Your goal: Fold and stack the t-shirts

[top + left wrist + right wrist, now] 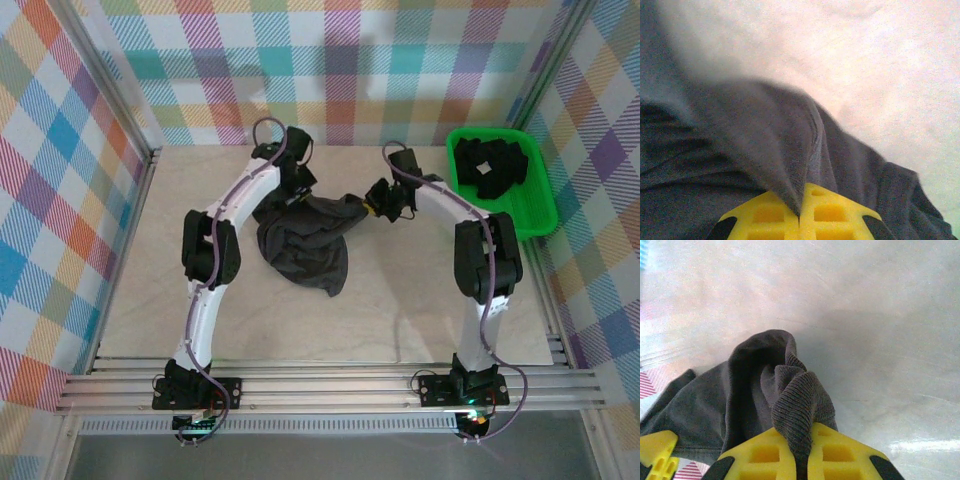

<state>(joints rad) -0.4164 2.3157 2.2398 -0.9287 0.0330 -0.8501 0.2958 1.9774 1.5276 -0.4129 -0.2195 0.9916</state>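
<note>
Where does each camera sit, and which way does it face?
Top external: above, behind the bases, looking down on the table; both arms show.
Left wrist: on the left arm, looking along the left gripper, jaws shut on the t-shirt.
Right wrist: on the right arm, looking along the right gripper, jaws shut on it.
Shared: all three show that t-shirt.

My left gripper (801,205), clamped on the t-shirt (740,150), is cut off by its wrist view's lower edge; the t-shirt runs off left and bottom, and the table (865,60) beyond it blurs. My right gripper (802,452), pinching the t-shirt's ribbed hem, is cropped alike. Left of that hem my yellow left gripper sits half out of frame. Right of the t-shirt, the dark heap (490,165) in the green bin (540,215) is too tangled to count.
</note>
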